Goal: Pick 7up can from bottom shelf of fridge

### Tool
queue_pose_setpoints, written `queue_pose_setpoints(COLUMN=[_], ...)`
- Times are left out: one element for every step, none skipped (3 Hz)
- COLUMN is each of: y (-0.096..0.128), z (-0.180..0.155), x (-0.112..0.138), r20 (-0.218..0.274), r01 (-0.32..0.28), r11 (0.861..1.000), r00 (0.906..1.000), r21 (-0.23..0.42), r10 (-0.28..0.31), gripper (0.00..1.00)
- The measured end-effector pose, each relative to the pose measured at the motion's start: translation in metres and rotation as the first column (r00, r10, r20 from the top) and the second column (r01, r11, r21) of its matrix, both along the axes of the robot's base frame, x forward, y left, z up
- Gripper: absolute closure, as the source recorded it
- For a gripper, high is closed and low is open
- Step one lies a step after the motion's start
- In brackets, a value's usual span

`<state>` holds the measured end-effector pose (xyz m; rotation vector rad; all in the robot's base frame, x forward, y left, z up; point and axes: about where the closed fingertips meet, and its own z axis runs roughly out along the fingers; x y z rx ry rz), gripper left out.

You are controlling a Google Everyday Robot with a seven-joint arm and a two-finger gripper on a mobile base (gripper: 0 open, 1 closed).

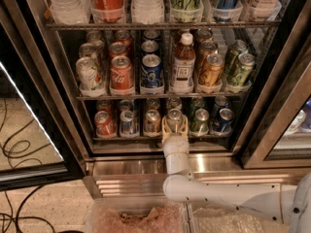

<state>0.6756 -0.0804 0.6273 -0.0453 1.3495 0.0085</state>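
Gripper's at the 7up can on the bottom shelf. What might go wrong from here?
1. The gripper is at the 7up can, with a tan can and a green can close on either side. A crooked pull-out may knock one over.
2. This view does not show how firm the hold is, so the can may slip on the lift.
3. The can may catch on the front rail of the bottom shelf.

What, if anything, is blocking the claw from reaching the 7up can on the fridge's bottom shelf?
Nothing visible. The claw is right at the 7up can, which stands in the front row of the bottom shelf. A brownish can to its left and a green can to its right stand beside it, not in front.
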Motion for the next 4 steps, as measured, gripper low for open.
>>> queue_pose_setpoints(y=[0.002, 0.003, 0.001, -0.004], z=[0.015, 0.024, 0.031, 0.042], x=[-0.003, -0.008, -0.015, -0.031], r20=[0.03, 0.042, 0.04, 0.029], r01=[-0.017, -0.032, -0.047, -0.077], r11=[1.0, 1.0, 0.999, 0.996], r00=[0.9994, 0.9986, 0.9981, 0.9965], r21=[0.009, 0.0, -0.021, -0.054], r10=[0.016, 0.032, 0.048, 0.078], gripper=[1.0, 1.0, 1.0, 1.0])
